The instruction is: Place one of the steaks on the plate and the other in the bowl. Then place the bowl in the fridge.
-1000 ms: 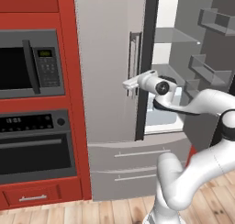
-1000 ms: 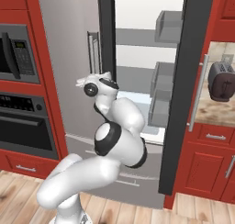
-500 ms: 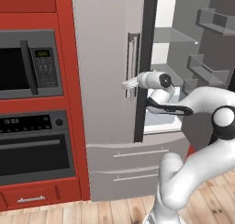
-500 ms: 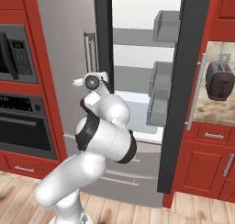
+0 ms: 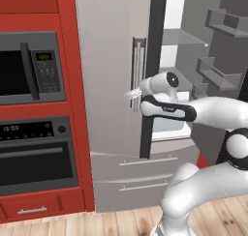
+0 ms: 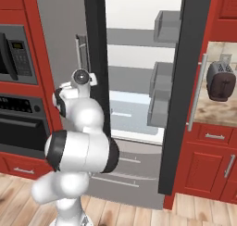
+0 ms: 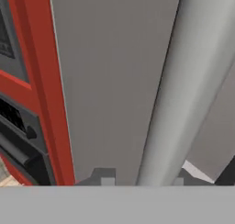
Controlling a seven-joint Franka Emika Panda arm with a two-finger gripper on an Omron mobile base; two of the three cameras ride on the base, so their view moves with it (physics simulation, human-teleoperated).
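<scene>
- Hand view: my hand (image 7: 143,178) sat on the long vertical bar handle (image 7: 183,81) of the fridge (image 7: 110,71), one finger tip on each side of the bar.
- Right tip looked to be against the bar and the left tip seemed slightly off it; I couldn't tell if I was clenched or released.
- Left base view: my hand (image 5: 131,94) was at the lower part of the handle (image 5: 138,61) on the fridge's (image 5: 106,61) partly open left door.
- Fridge stood dead ahead, right door swung open, grey inner shelves (image 5: 179,36) showing.
- Microwave (image 5: 29,68) over the wall oven (image 5: 38,153) in red cabinets, left of the fridge.
- Right base view: toaster (image 6: 220,81) on the tabletop right of the fridge (image 6: 60,35).
</scene>
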